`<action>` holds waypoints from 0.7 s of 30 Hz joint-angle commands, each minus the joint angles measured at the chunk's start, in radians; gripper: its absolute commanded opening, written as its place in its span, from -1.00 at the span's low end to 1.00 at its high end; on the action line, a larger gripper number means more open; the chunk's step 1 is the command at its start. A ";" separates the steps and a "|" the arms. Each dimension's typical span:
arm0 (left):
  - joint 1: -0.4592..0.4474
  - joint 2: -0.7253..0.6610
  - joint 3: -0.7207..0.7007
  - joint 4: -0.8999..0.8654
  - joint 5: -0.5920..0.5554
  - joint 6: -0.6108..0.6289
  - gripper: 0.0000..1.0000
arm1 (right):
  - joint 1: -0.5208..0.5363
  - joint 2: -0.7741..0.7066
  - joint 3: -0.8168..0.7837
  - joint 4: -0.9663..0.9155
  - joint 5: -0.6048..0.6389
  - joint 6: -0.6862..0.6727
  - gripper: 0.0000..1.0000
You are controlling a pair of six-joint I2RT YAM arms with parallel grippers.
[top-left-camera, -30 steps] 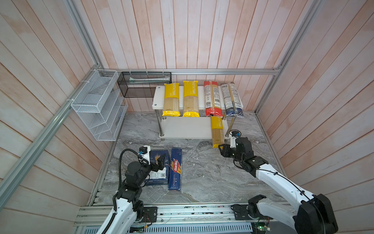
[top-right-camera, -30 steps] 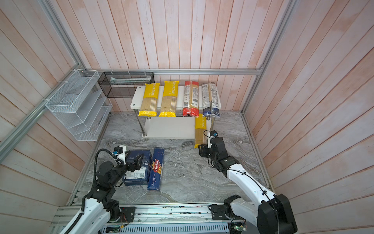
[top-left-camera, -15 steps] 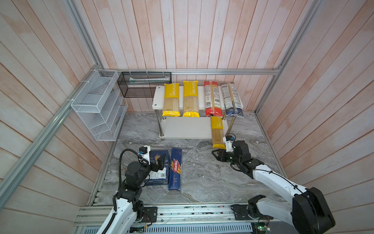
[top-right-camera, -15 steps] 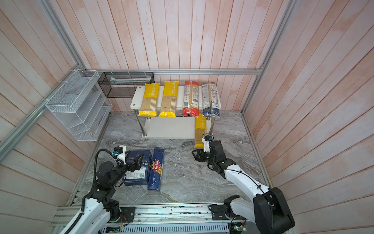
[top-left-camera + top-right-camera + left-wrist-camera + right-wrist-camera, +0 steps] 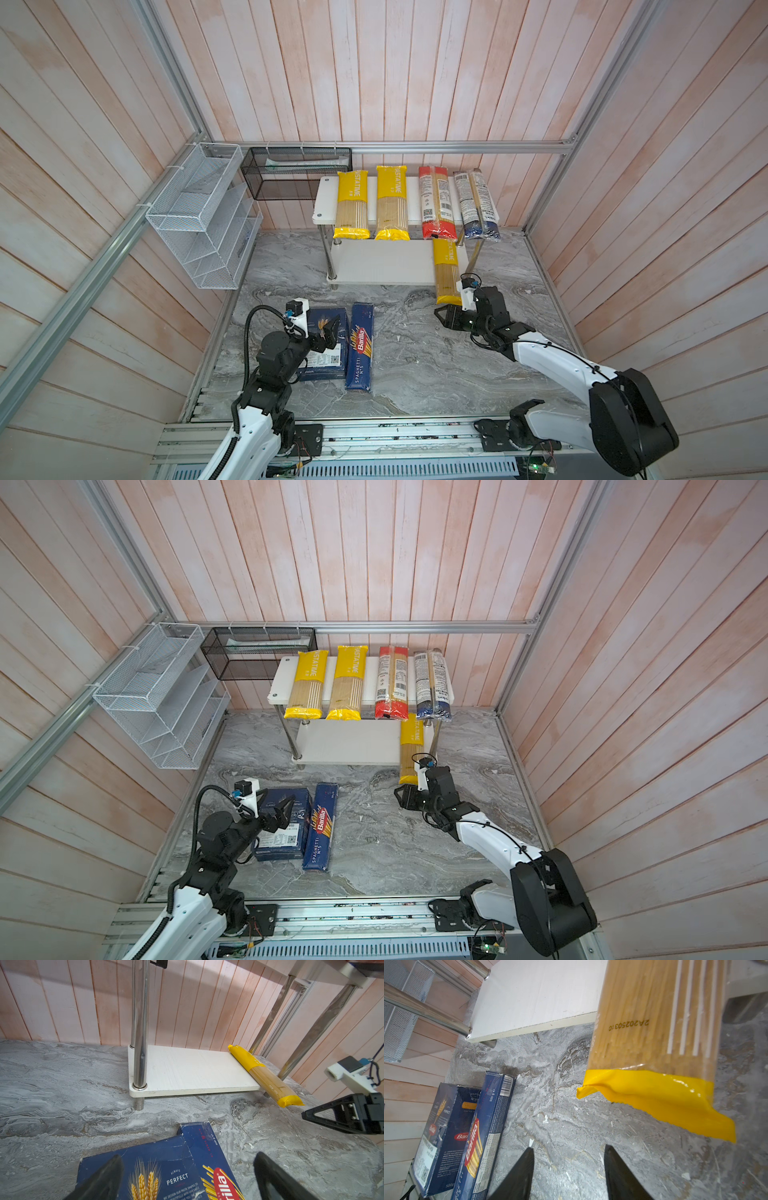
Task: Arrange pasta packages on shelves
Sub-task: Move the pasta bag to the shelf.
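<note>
Two yellow pasta packages (image 5: 352, 208) (image 5: 391, 208), a red-ended one (image 5: 434, 203) and a dark-blue-ended one (image 5: 476, 203) lie across the upper shelf (image 5: 326, 203). A third yellow bag (image 5: 446, 270) lies at the right end of the lower shelf (image 5: 382, 262), its front end overhanging. Two dark blue Barilla boxes, one wide (image 5: 328, 365) and one narrow (image 5: 360, 349), lie on the floor. My left gripper (image 5: 188, 1159) hovers open over the wide box (image 5: 166, 1167). My right gripper (image 5: 568, 1149) is open and empty, just in front and left of the overhanging bag end (image 5: 654, 1093).
A white wire basket (image 5: 203, 216) hangs on the left wall and a black mesh basket (image 5: 295, 174) on the back rail beside the rack. Chrome legs (image 5: 139, 1022) stand at the shelf corners. Grey marble floor (image 5: 415, 353) lies between the arms.
My right gripper has drawn back from the yellow bag's front end and swung left, its jaws a little wider. The left arm and all packs have stayed put.
</note>
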 commanded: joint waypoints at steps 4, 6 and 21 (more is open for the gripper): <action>0.003 -0.003 0.005 0.014 -0.013 0.010 1.00 | 0.002 0.066 0.070 0.035 0.003 -0.029 0.09; 0.004 -0.003 0.005 0.013 -0.012 0.011 1.00 | 0.001 0.078 0.075 0.042 0.006 -0.031 0.10; 0.004 -0.002 0.005 0.013 -0.013 0.010 1.00 | -0.003 0.162 0.133 0.062 0.051 -0.040 0.12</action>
